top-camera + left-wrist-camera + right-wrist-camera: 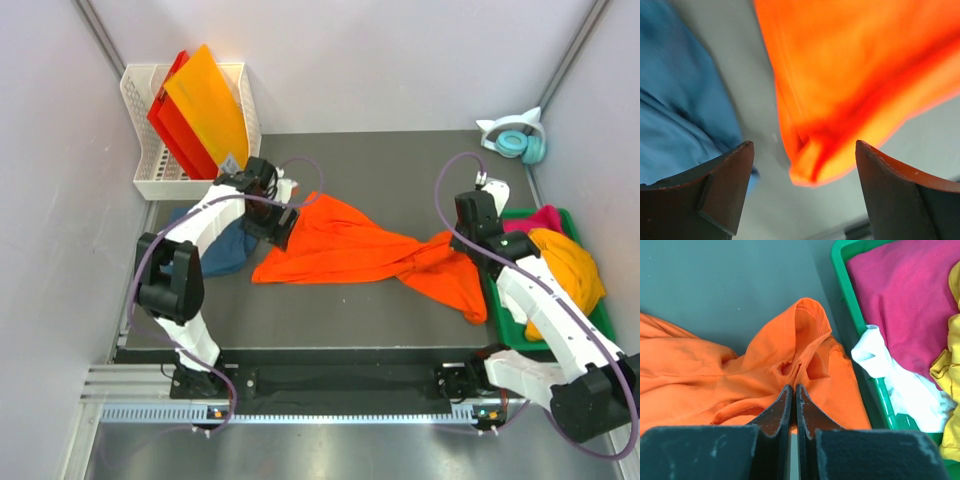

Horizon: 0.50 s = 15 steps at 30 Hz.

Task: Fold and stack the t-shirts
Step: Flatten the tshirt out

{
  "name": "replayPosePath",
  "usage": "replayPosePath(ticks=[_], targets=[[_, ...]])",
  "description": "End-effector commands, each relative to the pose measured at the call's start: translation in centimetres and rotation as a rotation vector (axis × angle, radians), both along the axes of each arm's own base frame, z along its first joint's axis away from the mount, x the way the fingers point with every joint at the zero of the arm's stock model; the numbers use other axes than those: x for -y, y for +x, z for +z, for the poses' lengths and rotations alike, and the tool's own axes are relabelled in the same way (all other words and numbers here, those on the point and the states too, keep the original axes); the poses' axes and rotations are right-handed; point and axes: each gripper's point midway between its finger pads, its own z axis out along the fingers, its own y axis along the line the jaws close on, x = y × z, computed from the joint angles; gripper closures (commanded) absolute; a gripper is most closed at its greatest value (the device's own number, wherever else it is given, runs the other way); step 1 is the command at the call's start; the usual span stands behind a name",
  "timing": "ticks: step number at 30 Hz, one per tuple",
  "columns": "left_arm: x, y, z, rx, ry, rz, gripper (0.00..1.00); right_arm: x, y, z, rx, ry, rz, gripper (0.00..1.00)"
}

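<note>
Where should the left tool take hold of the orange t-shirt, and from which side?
Probably the orange t-shirt's left corner, from above: the cloth narrows there to a point right under the open left tool, apart from the blue t-shirt, opposite the end the right tool pinches.

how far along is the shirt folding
Only the teal-blue t-shirt folded so far. In hand: right gripper pinches the crumpled orange t-shirt; left gripper open over its edge. Left: that one, and the magenta shirt, yellow shirt and white shirt in the green tray.
</note>
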Motion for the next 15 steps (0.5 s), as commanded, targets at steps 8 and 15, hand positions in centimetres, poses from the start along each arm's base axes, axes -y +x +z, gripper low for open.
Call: replayPosePath(ticks=[8,15], targets=[[2.4,9.9,-3.4,0.149,-0.04,0.134,0.29,0.0,1.7,0.6,0.027,-0.007,-0.03,1.0],[2.1,12.9,-3.6,0.233,-0.016,0.175,0.3,0.1,2.0,1.0,0.026,-0.022,-0.03,1.0]])
